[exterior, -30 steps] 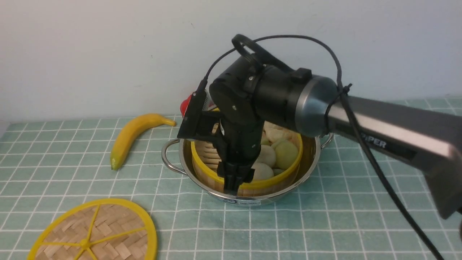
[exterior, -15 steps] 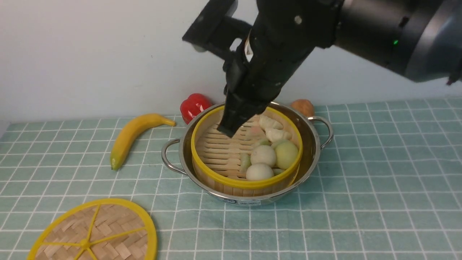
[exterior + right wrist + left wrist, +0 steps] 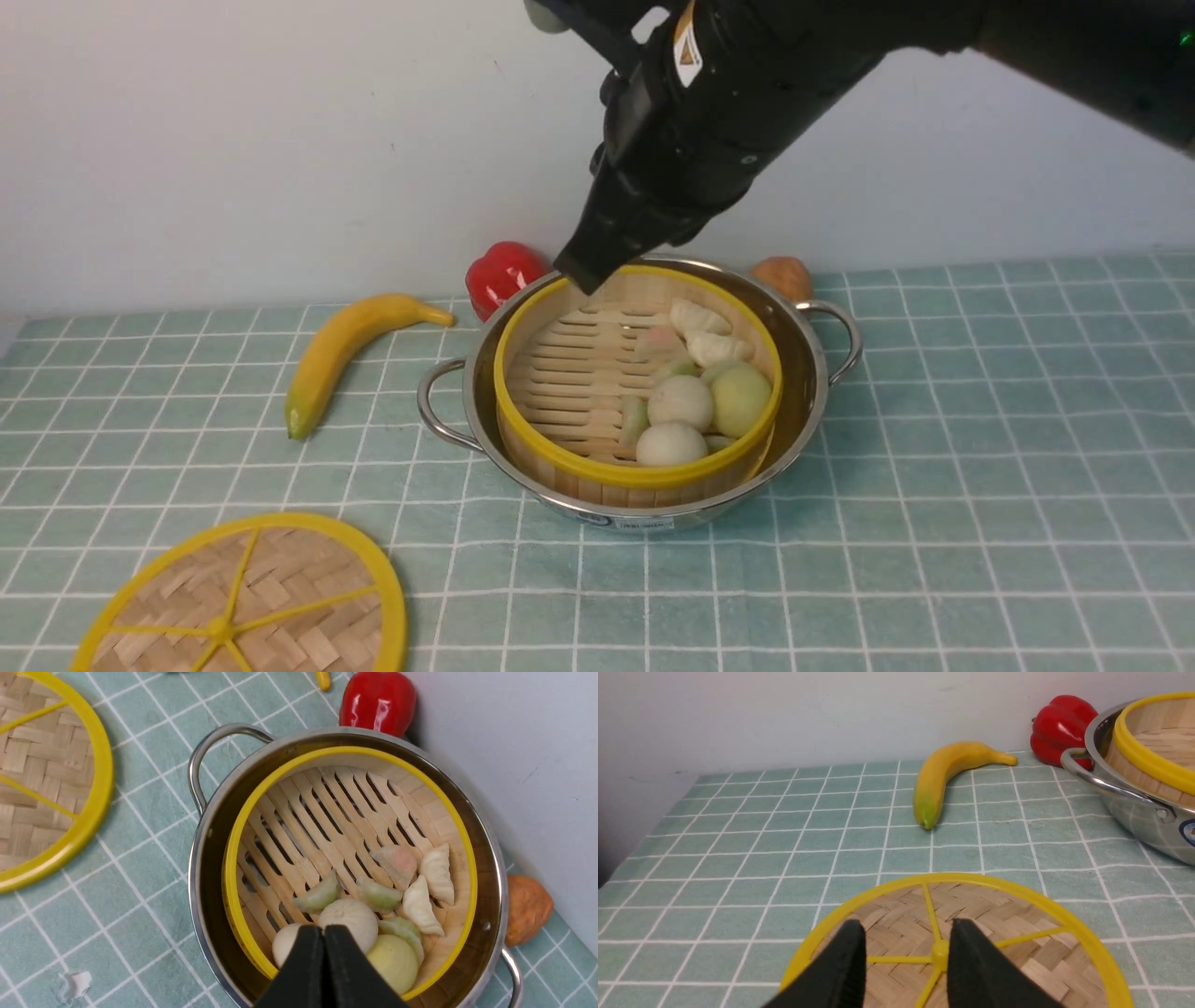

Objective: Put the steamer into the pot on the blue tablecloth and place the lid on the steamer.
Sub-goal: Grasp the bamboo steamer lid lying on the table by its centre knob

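The steamer [image 3: 579,383] already sits inside the pot [image 3: 805,373] on the blue tablecloth [image 3: 934,467], its toy dumplings [image 3: 686,401] crowded toward the 4 o'clock side of the slatted floor. What remains, by the look of it, is the lid [image 3: 271,597].

In the front view, with the pot as the clock's centre, the lid lies flat on the cloth at about 8 o'clock, well apart from the pot. From the lid, the steamer is therefore at about 2 o'clock, and that is the line the carry would have to follow.

The left gripper [image 3: 906,924] is plainly the nearer one. Its wrist view shows its jaws partly apart and holding nothing, poised over the lid, with the yellow hub [image 3: 940,948] showing in the gap, closer to one finger than the other. The fingertips are clear of the weave.

The right gripper [image 3: 581,271] hangs above the steamer's 11 o'clock rim, jaws pressed together and empty. It is over the pot, away from the lid.

The lid is round, so it has no long axis; its spokes and rim are the likely grips. A banana [image 3: 345,350] lies at about 9 o'clock from the pot, off the likely carry line.
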Robot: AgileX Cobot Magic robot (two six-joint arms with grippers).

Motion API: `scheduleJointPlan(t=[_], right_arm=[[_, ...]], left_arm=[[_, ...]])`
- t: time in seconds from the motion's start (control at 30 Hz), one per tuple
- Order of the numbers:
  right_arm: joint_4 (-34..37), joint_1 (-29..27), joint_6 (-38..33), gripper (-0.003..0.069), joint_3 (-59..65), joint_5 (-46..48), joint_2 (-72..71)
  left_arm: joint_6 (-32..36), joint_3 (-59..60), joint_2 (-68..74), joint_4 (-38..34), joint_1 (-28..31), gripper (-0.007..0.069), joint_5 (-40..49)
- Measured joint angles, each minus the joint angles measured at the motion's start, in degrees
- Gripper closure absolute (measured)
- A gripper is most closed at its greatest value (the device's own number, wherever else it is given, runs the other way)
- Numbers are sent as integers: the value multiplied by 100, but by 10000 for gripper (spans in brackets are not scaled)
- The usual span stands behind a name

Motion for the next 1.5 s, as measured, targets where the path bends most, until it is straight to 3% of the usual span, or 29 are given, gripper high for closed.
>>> scheduleJointPlan(t=[0.2,0.47,0.67,0.7,0.77,0.8,0.9,1.1,1.37,1.5], right_arm=[[-68,0,90,664,771,-226,-930],[-504,-384,698,657,2896,-1100,-3976],[-658,-2355,1931,649,4472,-1820,-5966],[-658,-2422,1962,648,4521,-1853,-6079],[-664,-3277,2237,641,5327,-2462,-6819],[-664,-3330,2238,641,5327,-2515,-6870],[-658,-4055,2310,628,6573,-3616,-7724],[-684,-4409,2310,603,9039,-5504,-8994],[-746,-4409,2309,571,11000,-5907,-10084],[-579,-4409,2314,555,11112,-5649,-10277]], left_arm=[[0,0,0,0,0,382,0],[0,0,0,0,0,382,0],[0,0,0,0,0,382,0],[0,0,0,0,0,382,0],[0,0,0,0,0,382,0],[0,0,0,0,0,382,0],[0,0,0,0,0,382,0],[0,0,0,0,0,382,0],[0,0,0,0,0,382,0],[0,0,0,0,0,382,0]])
